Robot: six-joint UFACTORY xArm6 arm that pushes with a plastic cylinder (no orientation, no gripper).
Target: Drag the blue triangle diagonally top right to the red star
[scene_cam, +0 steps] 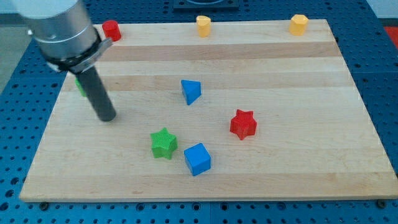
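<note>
The blue triangle (191, 91) lies near the middle of the wooden board (298, 155). The red star (243, 124) lies below and to the right of it, a short gap apart. My tip (107, 116) rests on the board far to the left of the blue triangle, touching no block. The rod rises from it toward the view's top left.
A green star (163, 143) and a blue cube (198, 158) sit low in the middle. A red block (111, 30) and two yellow blocks (204, 25) (299, 24) line the top edge. A green block (80, 86) is mostly hidden behind the rod.
</note>
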